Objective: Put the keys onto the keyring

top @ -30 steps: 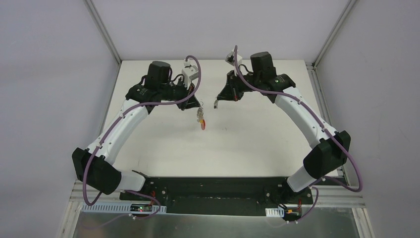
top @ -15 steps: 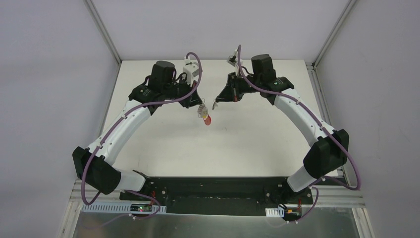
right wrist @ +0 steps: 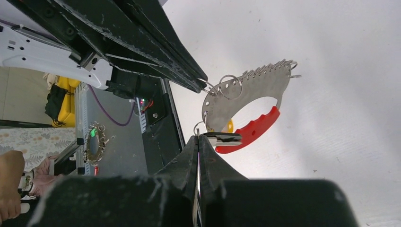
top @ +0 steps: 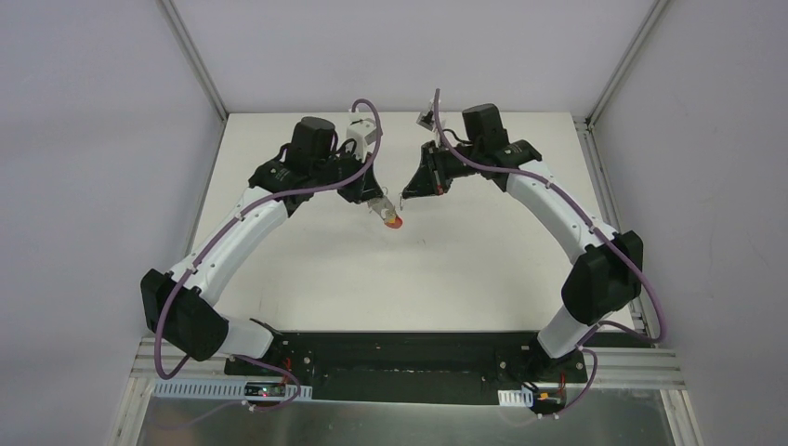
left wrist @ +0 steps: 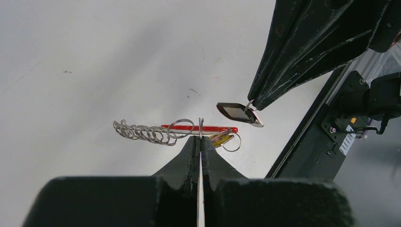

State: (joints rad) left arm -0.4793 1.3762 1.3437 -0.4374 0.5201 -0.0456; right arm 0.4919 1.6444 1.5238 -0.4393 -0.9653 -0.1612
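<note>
Top view: the left pincer [top: 378, 200] holds the keyring [top: 392, 219] over the white surface [top: 483, 265], between pale walls [top: 93, 139]. Left wrist: its tips pinch one wire loop [left wrist: 200, 126]. Right wrist: the right pincer [right wrist: 198, 138] clamps the key [right wrist: 226, 139] just beside the keyring; easing the key's eye slowly onto a loop seems wise.

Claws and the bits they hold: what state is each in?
Silver crescent keyring with red band and wire loops: in the air, gripped by one loop.
Small silver key with black head: held aloft beside the keyring, not visibly threaded.
Left claw: shut on the keyring.
Right claw: shut on the key.
</note>
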